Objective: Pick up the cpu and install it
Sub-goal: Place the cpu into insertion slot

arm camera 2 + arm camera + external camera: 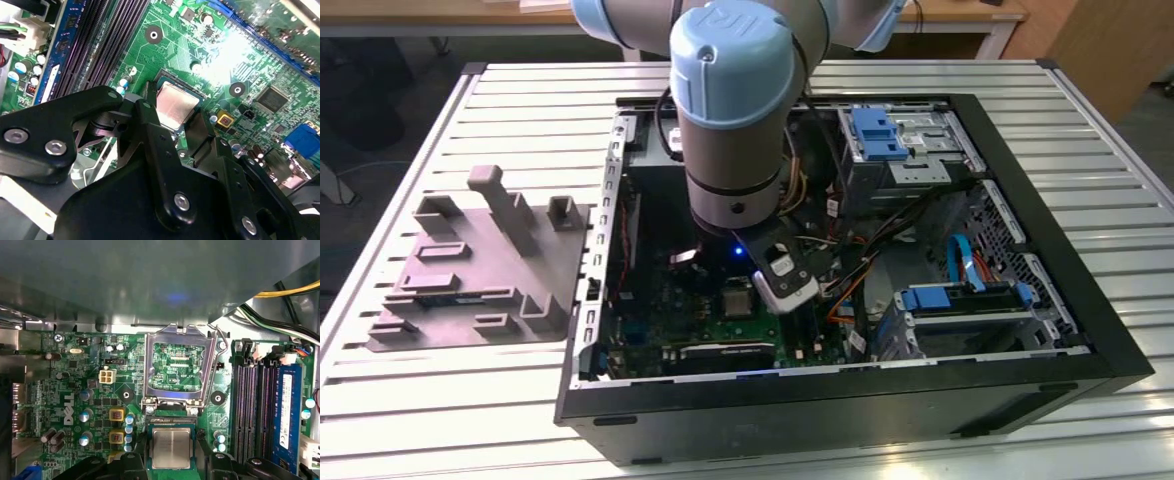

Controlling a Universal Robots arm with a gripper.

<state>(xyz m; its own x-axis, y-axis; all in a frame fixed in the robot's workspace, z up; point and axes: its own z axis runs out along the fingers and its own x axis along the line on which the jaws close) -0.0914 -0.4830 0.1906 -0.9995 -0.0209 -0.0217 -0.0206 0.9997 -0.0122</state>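
The gripper (177, 127), black and close to the lens in the second wrist view, stands with its jaws closed on the cpu, one finger (150, 125) on each side of it. The cpu (171, 448) lies flat in its socket on the green motherboard (75, 385), directly between the jaws. Beyond it the socket's metal frame (179, 367) is swung up open. Memory slots (252, 405) run along the board's edge.

I see the open case (854, 250) from above; both wrist views look closely down on its motherboard (175, 45) (75, 390).
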